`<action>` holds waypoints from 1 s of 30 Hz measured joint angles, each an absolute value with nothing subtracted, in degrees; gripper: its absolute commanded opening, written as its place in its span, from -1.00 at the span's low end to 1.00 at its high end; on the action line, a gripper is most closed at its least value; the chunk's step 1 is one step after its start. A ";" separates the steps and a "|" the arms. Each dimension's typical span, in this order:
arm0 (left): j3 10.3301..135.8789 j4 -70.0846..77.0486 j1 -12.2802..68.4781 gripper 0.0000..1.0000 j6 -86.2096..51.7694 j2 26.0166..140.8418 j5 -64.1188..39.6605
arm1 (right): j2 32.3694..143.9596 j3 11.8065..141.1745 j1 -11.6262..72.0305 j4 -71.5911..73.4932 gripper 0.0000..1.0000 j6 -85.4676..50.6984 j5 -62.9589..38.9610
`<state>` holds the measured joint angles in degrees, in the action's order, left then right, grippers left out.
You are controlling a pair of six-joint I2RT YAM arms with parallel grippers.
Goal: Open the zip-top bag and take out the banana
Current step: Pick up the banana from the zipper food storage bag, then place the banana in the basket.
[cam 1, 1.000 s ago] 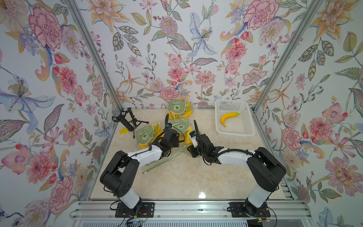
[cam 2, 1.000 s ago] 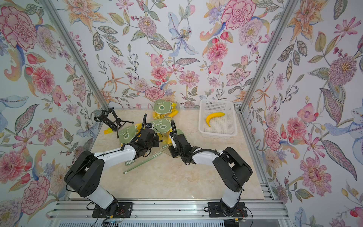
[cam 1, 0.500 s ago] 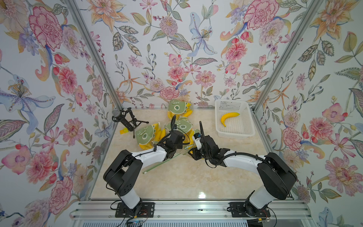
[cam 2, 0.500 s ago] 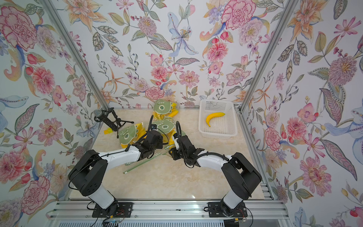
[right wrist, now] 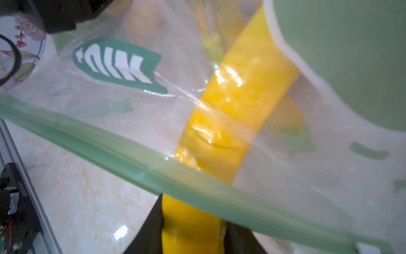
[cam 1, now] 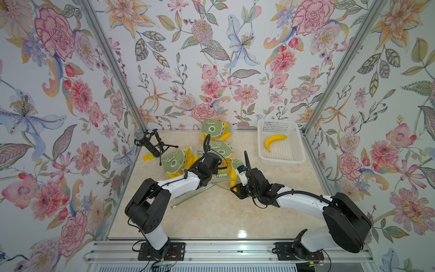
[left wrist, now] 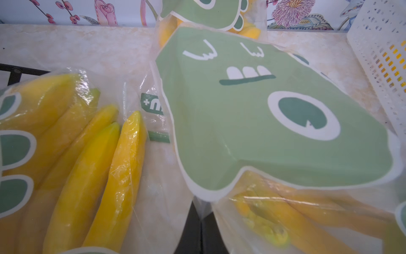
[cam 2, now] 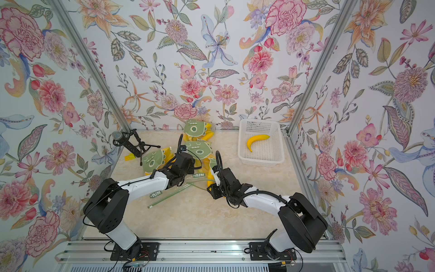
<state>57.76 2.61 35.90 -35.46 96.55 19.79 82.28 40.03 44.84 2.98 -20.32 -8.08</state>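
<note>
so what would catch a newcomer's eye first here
The floral walls shout first. Then mid-table, the right pincer grips a yellow banana partway out of the zip-top bag, whose edge the left pincer pinches. Back right, a white basket holds a second banana.

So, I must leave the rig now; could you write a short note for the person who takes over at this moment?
Left end effector: shut, pinching the plastic of the zip-top bag.
Right end effector: shut on the banana, whose end sticks out past the green zip strip.
Done: bag mouth open, banana gripped; a loose banana already lies in the white basket.
Left to do: pull the banana fully out of the bag. Other filled bags lie nearer the back wall.
</note>
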 measured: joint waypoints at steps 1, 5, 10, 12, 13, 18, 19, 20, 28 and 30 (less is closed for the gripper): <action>57.93 2.61 35.51 -1.00 -35.62 96.55 19.75 | 81.41 39.46 45.23 2.66 -0.39 -19.68 -8.05; 58.30 2.59 34.13 -1.00 -36.45 96.55 19.73 | 78.28 37.71 46.39 1.89 -0.38 -17.04 -8.10; 59.22 2.59 33.10 -1.00 -37.17 96.55 19.68 | 76.60 36.49 48.27 0.91 -0.39 -13.28 -8.69; 59.59 2.59 32.80 -1.00 -37.43 96.55 19.55 | 76.60 36.23 49.52 0.45 -0.39 -11.90 -8.86; 59.79 2.59 32.62 -1.00 -37.56 96.55 19.51 | 76.60 36.18 50.24 0.12 -0.39 -11.18 -9.06; 60.20 2.59 31.31 -1.00 -37.76 96.55 18.92 | 75.33 35.86 53.04 -0.75 -0.40 -8.47 -10.24; 60.20 2.59 30.87 -1.00 -37.80 96.62 18.63 | 74.74 35.79 53.54 -0.84 -0.41 -7.90 -10.37; 60.45 2.46 30.48 -1.00 -37.80 96.82 18.46 | 74.11 35.64 54.04 -0.86 -0.41 -7.53 -10.33; 62.46 1.23 29.23 -1.00 -37.78 99.02 18.24 | 65.34 34.37 55.90 -1.08 -0.39 -5.52 -8.78; 62.00 1.58 29.23 -1.00 -37.78 99.02 18.20 | 63.99 34.39 55.42 -1.08 -0.38 -5.32 -8.38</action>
